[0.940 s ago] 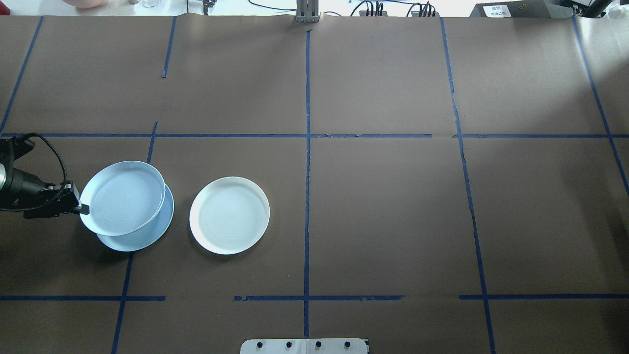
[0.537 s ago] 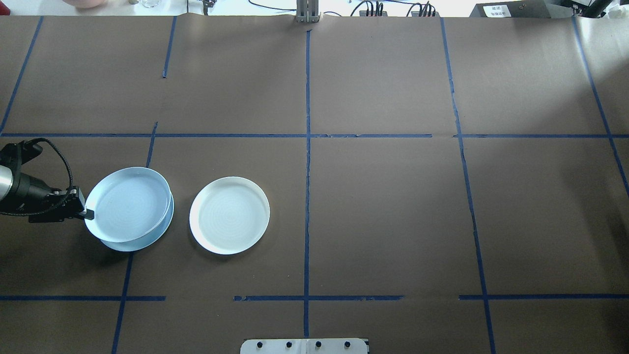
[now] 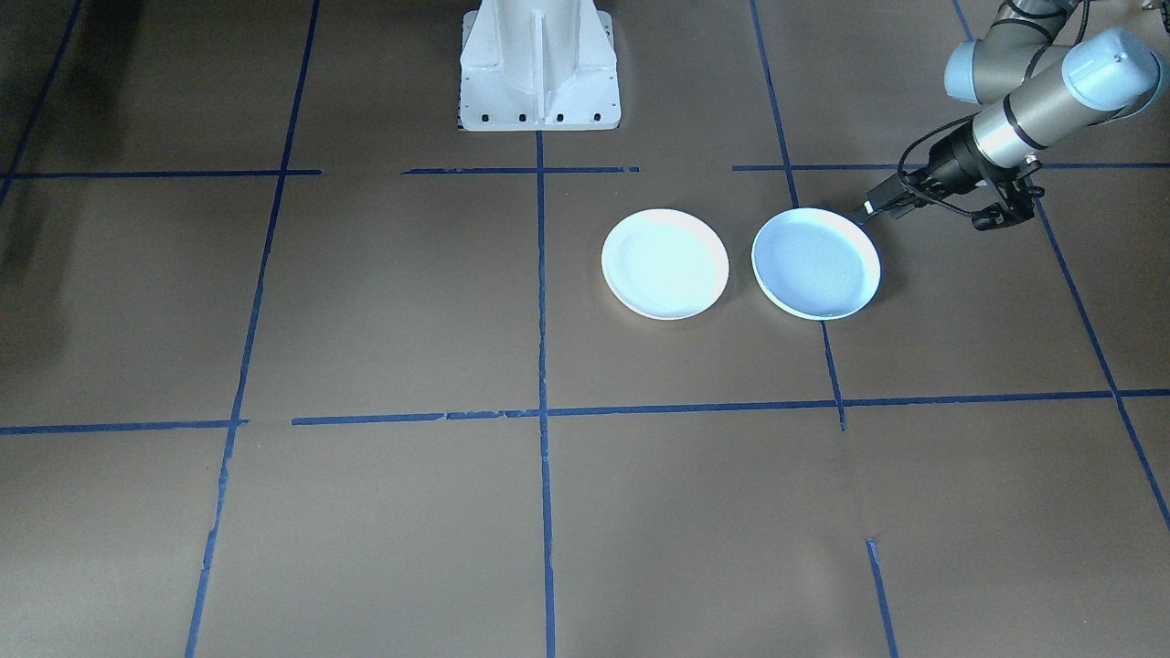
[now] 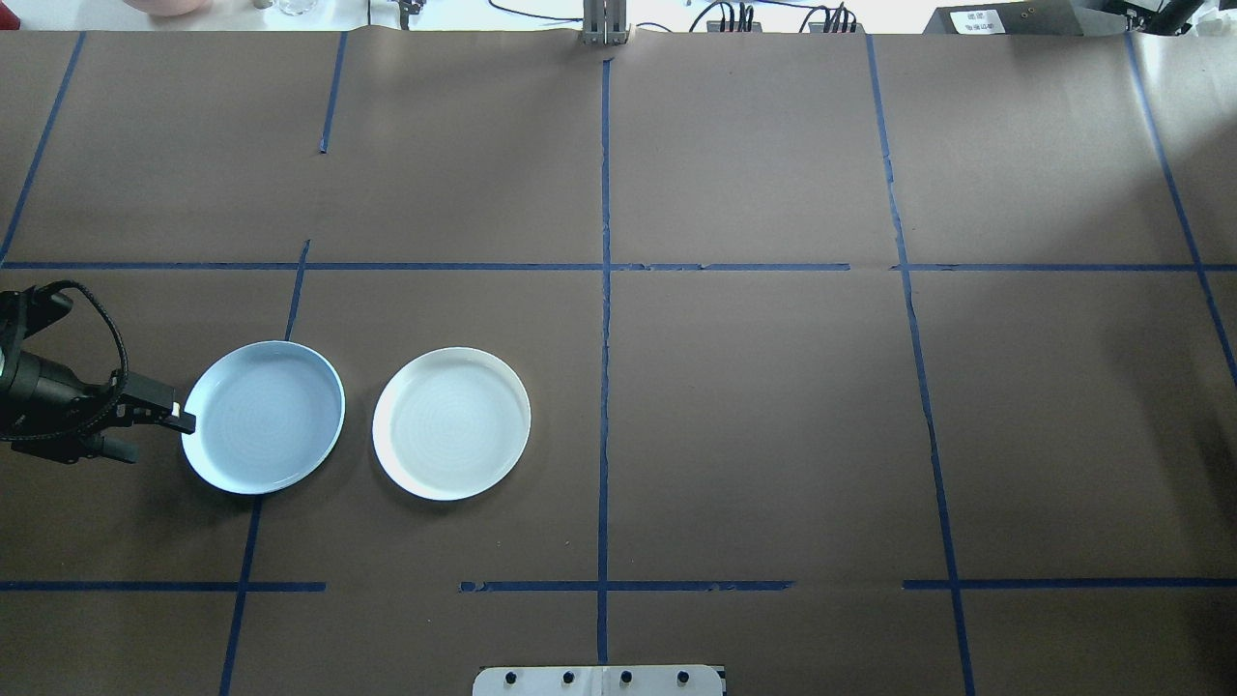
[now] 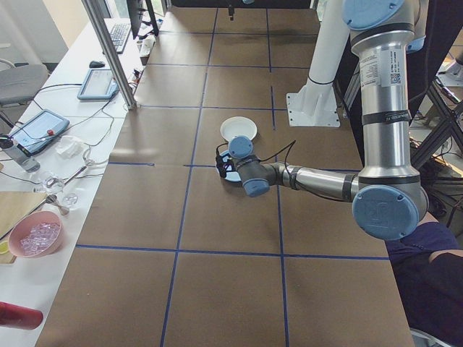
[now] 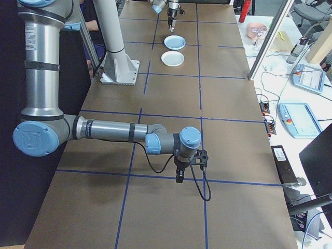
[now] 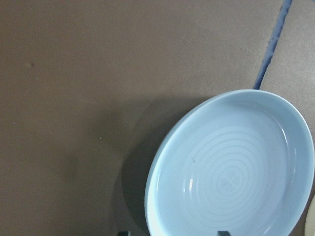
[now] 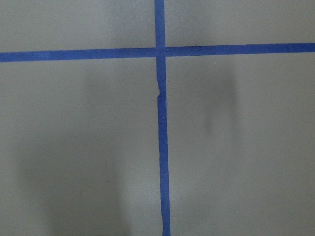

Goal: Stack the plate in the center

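Note:
A light blue plate [image 4: 263,417] lies flat on the table at the left. It fills the lower right of the left wrist view [image 7: 231,172]. My left gripper [image 4: 182,423] is at that plate's left rim, and its fingertips [image 7: 124,233] stand wide apart at the bottom of the wrist view, so it is open. The white plate in the center [image 4: 451,423] rests just to the right of the blue one, a small gap between them [image 3: 664,263]. My right gripper [image 6: 179,176] hovers low over bare table far off, and I cannot tell its state.
Blue tape lines [image 4: 605,290] divide the brown table into squares. The robot's white base [image 3: 539,64] stands at the near-middle edge. A side desk with tablets [image 5: 98,83] and a pink bowl [image 5: 35,235] runs along the far edge.
The blue plate held by my left gripper came down onto the blue plate under it and now covers it. The gripper's fingers have spread apart at the rim.

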